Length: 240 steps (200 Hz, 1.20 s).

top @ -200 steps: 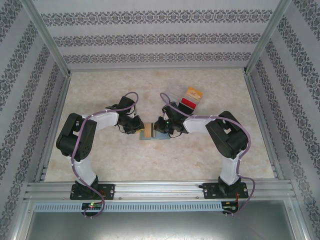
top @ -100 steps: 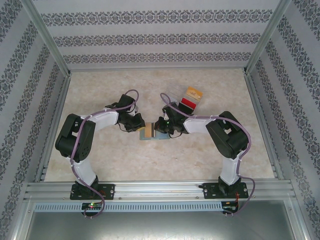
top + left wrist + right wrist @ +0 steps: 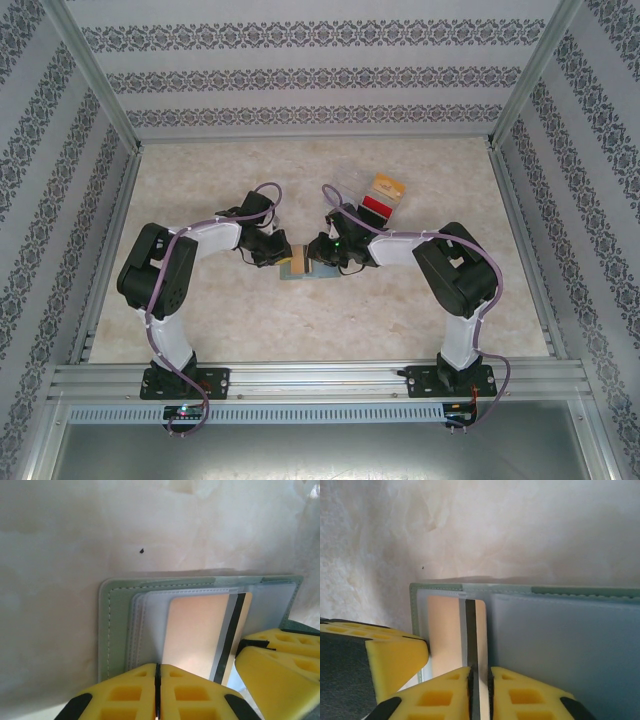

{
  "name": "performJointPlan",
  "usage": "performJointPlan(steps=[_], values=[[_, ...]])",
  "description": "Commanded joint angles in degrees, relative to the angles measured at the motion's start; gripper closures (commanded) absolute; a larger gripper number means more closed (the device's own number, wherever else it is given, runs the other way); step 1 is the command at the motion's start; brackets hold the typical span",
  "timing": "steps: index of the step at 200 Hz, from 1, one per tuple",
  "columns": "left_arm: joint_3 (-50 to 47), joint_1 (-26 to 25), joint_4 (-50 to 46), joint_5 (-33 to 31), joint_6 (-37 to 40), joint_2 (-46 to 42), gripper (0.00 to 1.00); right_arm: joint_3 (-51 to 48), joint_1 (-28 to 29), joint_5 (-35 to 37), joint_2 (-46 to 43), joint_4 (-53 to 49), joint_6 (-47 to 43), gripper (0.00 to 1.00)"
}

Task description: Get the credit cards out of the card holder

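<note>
Yellow-padded, the left gripper (image 3: 157,690) has its jaws pressed together at the left end of the wallet (image 3: 117,630). Whether any of the flap is caught between them I cannot tell. If it only leans there, the wallet could skid across the smooth table (image 3: 200,180) once the card is pulled, and the two would travel as one. Just to the right, the tan card (image 3: 195,635) with the dark stripe lies flat in its bluish pocket, partly uncovered. At its right edge the right gripper (image 3: 480,690) stands with jaws a narrow slit apart, clamped on nothing I can make out. Closing from there, the pads may slip off the thin plastic or nip the pocket lip as well. Farther right and back, the red card (image 3: 377,208) and yellow card (image 3: 387,186) lie out of the wallet.
</note>
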Motion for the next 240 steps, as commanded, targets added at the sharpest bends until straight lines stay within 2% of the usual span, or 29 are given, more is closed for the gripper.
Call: performJointPlan(steps=[1, 45, 97, 140, 171, 218, 240], values=[[-1.0, -0.6, -2.4, -3.4, 1.5, 2.2, 0.9, -0.5, -0.5, -1.7, 0.0, 1.2, -0.5, 0.79], [-1.8, -0.6, -2.5, -4.1, 1.7, 2.1, 0.9, 0.1, -0.6, -1.9, 0.9, 0.4, -0.4, 0.79], [-1.7, -0.6, -2.5, -4.4, 1.7, 2.4, 0.91, 0.5, -0.5, 2.3, 1.0, -4.3, -1.0, 0.79], [-1.7, -0.6, -2.1, -3.9, 1.4, 2.9, 0.92, 1.3, -0.3, -2.8, 2.7, -0.7, -0.5, 0.8], [-1.7, -0.6, -2.1, -3.7, 1.3, 2.9, 0.92, 1.7, -0.5, -3.7, 2.9, 0.1, -0.3, 0.81], [-0.9, -0.6, -2.6, -3.7, 1.3, 2.5, 0.91, 0.6, -0.9, -1.9, 1.2, 0.0, -0.4, 0.93], [0.2, -0.6, -3.6, -4.0, 1.7, 1.8, 0.85, -1.4, -1.8, 0.3, -1.7, -0.4, -1.2, 0.97]])
